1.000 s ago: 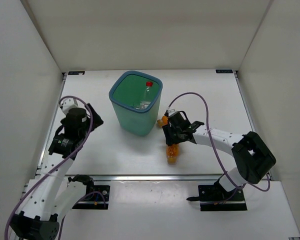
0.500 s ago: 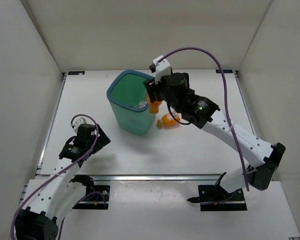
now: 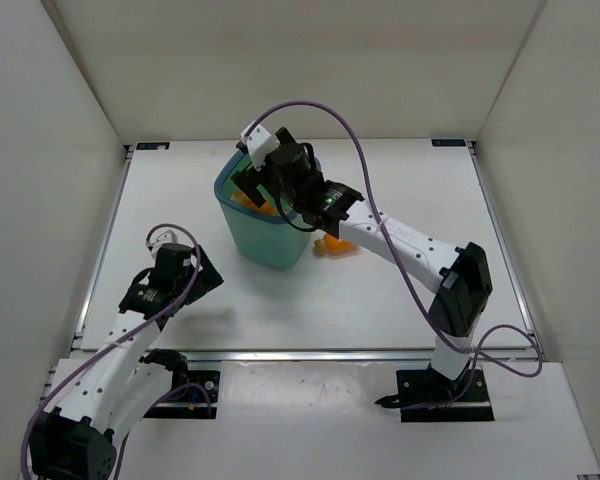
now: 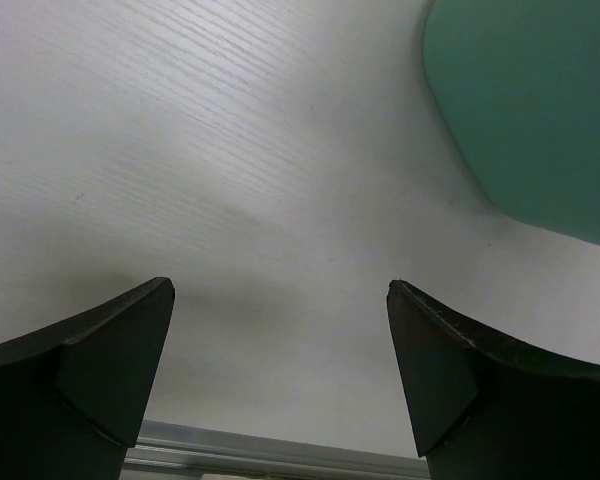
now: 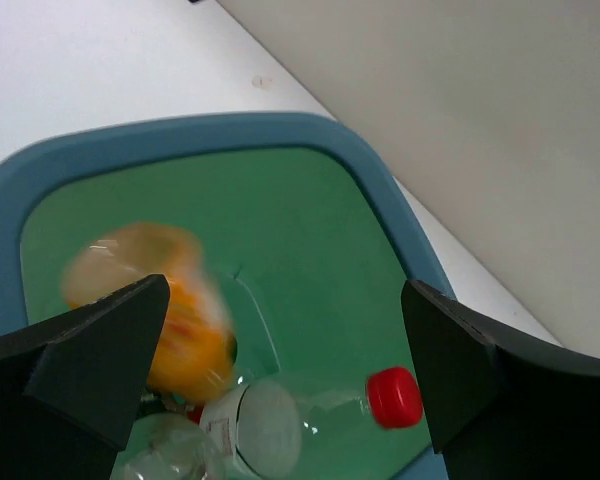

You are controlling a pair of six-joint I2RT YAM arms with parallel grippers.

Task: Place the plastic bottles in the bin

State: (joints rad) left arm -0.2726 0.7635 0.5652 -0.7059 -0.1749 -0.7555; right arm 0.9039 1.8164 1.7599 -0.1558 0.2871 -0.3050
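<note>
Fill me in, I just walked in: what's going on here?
The right gripper hangs open over the teal bin, with a blurred orange bottle below it inside, apparently dropping. A red-capped bottle lies at the bottom. A second orange bottle lies on the table beside the bin. The left gripper hovers open, empty, over the table.

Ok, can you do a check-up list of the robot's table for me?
Surface: white table, no spills seen.
Job's things: teal bin upright; inside it a red-capped bottle, a clear bottle and a blurred orange bottle; second orange bottle lies on the table beside the bin.
Clutter: nothing seen.
Grippers: left gripper open, empty, over bare table; right gripper open above the bin.
Cables: purple cables loop along both arms.
Surroundings: white walls.
</note>
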